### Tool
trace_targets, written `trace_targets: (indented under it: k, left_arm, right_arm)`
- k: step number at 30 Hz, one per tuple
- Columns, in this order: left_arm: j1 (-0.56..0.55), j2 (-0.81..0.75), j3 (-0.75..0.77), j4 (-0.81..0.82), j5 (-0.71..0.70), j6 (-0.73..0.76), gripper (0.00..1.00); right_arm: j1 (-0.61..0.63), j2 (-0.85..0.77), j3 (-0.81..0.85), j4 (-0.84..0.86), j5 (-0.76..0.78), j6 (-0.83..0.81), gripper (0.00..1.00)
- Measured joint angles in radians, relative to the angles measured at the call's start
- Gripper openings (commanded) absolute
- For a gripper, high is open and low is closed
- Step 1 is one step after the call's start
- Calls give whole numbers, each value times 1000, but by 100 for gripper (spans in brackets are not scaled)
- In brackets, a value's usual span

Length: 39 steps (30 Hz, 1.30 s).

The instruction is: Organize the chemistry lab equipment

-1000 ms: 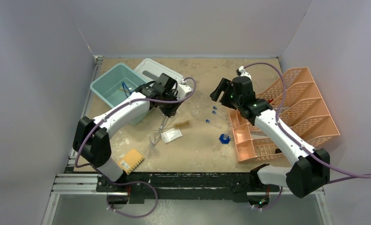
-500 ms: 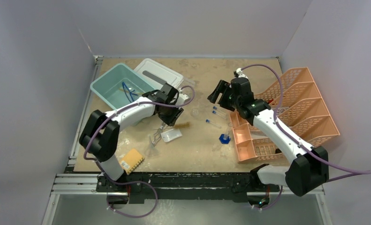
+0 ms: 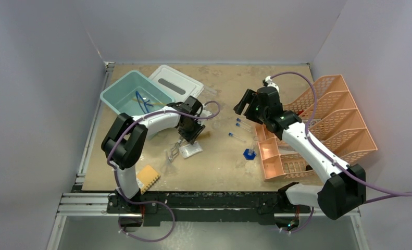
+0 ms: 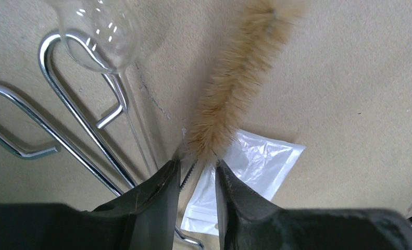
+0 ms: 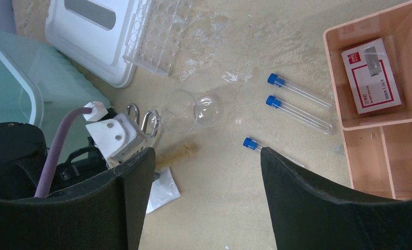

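Since a second ago the left arm (image 3: 141, 122) has folded in on itself, its elbow moved inward to the right, and the left hand (image 4: 196, 177) has dropped low over the middle of the desk (image 3: 219, 161). The right arm (image 3: 302, 140) has barely shifted.

From the left wrist camera, the left hand points down at the brush (image 4: 240, 78). Its fingers (image 4: 151, 203) are drawn narrow, and the twisted wire stem of the brush lies in the gap, closer to one finger. A sliver of space still shows, so the stem does not look clamped. The tan bristles run away from the fingertips, flat on the desk. Under the stem lies the white packet (image 4: 256, 161), and the metal tongs (image 4: 73, 120) lie just beside it with a clear glass flask (image 4: 102, 31) over their loops.

The right arm reaches forward and inward with its hand (image 5: 206, 156) held high, tilted down and spread wide, gripping nothing. Below it three blue-capped test tubes (image 5: 300, 101) lie loose on the desk near the peach organiser (image 5: 344, 130), and the clear tube rack (image 5: 162, 36) leans on a white lid (image 5: 89, 31).

One compartment of the organiser holds a red-and-white box (image 5: 370, 75). Its lettering is too small to read. The packet shows no legible print.
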Motion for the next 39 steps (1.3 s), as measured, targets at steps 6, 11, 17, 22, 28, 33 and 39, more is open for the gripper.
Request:
trace_targets:
  k: [6,11,17,22,28,33,39]
  left_arm:
    - [-1,8,4,10,-10,6,6]
    - [-1,7,15,-8,-11,16,0]
    - [-1,-20,98,-92,0,31,0]
    - [3,-116,133,-157,27,46,0]
    - [142,-290,156,-131,68,-17,0]
    - [275,-389,202,-56,12,-124,0]
    - [343,-423,246,21,-188,-291,0]
  right_arm:
    - [0,0,0,-11,6,0,75]
    - [0,0,0,-11,8,0,75]
    - [0,0,0,-11,17,0,75]
    - [0,-3,0,2,11,-7,75]
    - [0,-3,0,40,-2,-26,76]
    - [0,-3,0,45,-6,-36,76]
    - [0,16,3,57,-6,-67,76]
